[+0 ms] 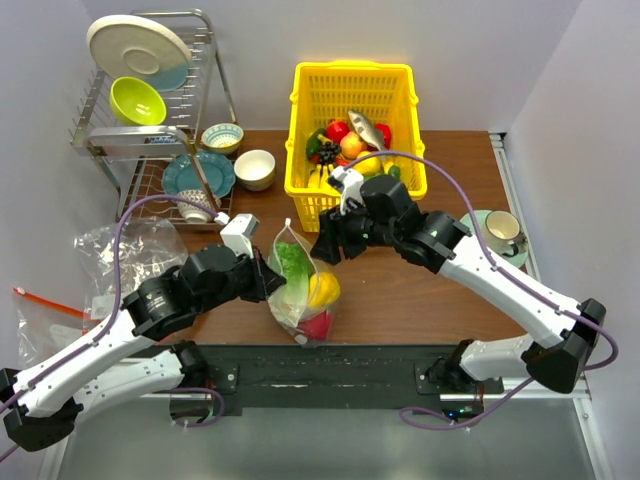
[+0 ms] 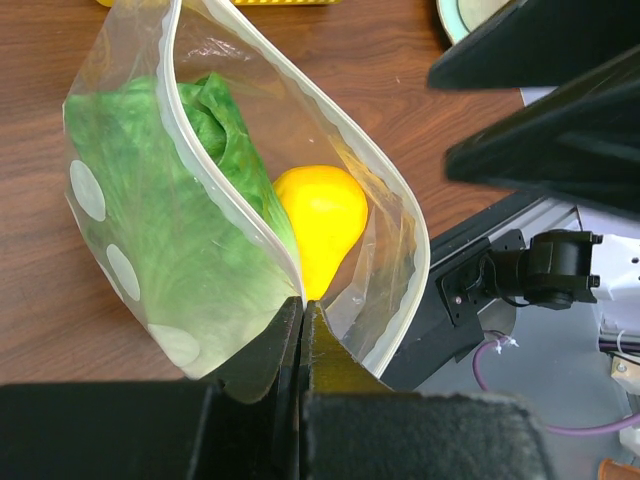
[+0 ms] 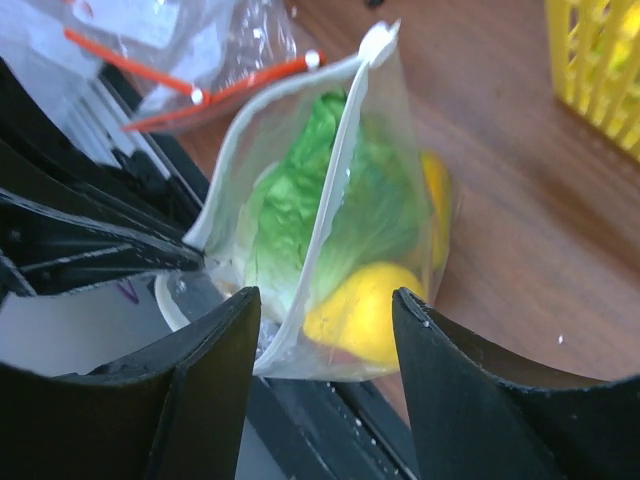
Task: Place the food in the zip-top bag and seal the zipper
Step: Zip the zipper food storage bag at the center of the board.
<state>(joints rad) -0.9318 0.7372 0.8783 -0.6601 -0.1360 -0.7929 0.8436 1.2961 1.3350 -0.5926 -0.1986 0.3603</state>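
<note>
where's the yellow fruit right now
In the top view the yellow fruit sits inside the dotted zip-top bag, just right of the lettuce, near the table's front edge.

White links (image 1: 80, 362), black joints (image 1: 160, 300), purple cables (image 1: 116, 270), black end effectors (image 2: 302, 308) (image 3: 325, 300).

Top view high, behind; wrist views close, opposite sides of one zip-top bag (image 2: 385, 215)

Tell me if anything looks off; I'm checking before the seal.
The zip-top bag gapes: its zipper bows apart over the lettuce and yellow fruit, pinched partway along one side by the left gripper, jaws shut.
</note>
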